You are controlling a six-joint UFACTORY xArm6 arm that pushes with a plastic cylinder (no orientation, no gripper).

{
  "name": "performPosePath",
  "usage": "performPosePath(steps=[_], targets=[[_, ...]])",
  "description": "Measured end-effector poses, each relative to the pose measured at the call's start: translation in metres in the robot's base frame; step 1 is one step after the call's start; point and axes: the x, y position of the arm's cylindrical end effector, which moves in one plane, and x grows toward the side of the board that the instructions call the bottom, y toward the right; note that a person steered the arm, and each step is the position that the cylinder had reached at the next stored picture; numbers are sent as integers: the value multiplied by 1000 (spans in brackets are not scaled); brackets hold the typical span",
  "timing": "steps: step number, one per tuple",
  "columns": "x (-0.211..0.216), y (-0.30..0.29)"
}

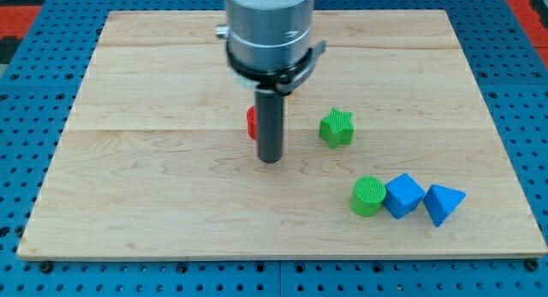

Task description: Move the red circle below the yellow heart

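Hidden: red block (251, 122) mostly behind the rod, shape unclear; no yellow heart visible | Tip (271, 160): bare rod end on wooden board (154, 203), holding nothing | Red block: just up-left of tip, beside the rod | Right of tip: green star (336, 128); lower right: green circle (368, 197), blue cube (404, 195), blue triangle (443, 202)

We see a pale wooden surface (154, 203) with light grain, set on a blue perforated base (531, 117). A red block (251, 122) shows as a sliver behind our dark rod, whose tip (271, 161) is near black under a grey metal housing (270, 27). The green star (336, 128) and green cylinder (368, 197) have ridged tops. The blue cube (404, 195) and blue triangle (443, 202) are bright blue.
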Motion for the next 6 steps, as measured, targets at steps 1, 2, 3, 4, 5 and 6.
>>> performPosePath(steps=[1,2,3,4,5,6], targets=[[-34,-21],[-50,-4],[-46,11],[23,57],[-14,162],[-76,187]])
